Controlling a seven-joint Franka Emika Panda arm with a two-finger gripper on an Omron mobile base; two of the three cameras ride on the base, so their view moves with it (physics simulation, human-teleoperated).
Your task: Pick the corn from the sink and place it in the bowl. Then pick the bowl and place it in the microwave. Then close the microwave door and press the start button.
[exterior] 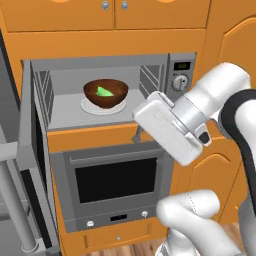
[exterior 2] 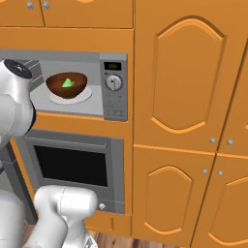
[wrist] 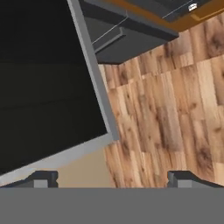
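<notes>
Left base view shows the bowl [exterior: 105, 93] seated on the white turntable plate [exterior: 90, 107] inside the microwave [exterior: 107, 90], with the corn [exterior: 104, 91] lying in it; the right base view confirms the same placement. The microwave door [exterior: 31, 150] stands swung wide open to the left, its vertical handle [exterior: 15, 200] near the lower left corner of that view. The hand view looks past the door's dark glass [wrist: 43, 78] and grey frame down to the wooden floor [wrist: 166, 113], with the oven [exterior: 117, 182] below the microwave at its top edge. The gripper [wrist: 111, 178] is released, its fingertips [wrist: 41, 179] standing wide apart with nothing between them. Judgement: loading is complete, and closing the door is the step in hand. The door is a rigid hinged panel, likely light to swing but smooth on the glass, so a flat push on the grey frame near the handle edge, far from the hinge, should serve better than any pinch. The start control sits on the control panel [exterior 2: 114, 92] at the right.
</notes>
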